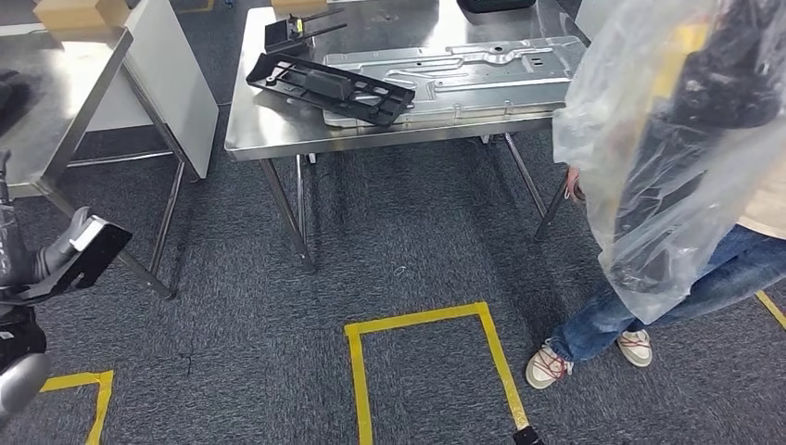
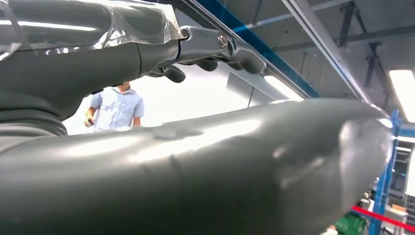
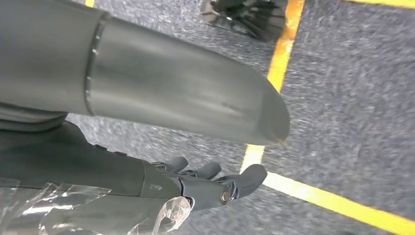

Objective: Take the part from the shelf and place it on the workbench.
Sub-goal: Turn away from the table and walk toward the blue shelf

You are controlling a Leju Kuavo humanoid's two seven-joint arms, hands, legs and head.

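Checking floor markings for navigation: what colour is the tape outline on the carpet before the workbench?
Yellow tape outline on dark grey carpet, clearest in the head view.

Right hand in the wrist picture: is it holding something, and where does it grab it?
Nothing is held. The right hand hangs over the grey carpet, fingers apart.

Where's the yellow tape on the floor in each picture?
Head view: the yellow tape makes an open box shape on the floor, bottom middle.
Left wrist view: not in it; this camera looks up at the ceiling.
Right wrist view: the yellow tape runs down the middle, then off toward the lower right corner.
Shared landmark: the grey carpet, in the head and right wrist views.
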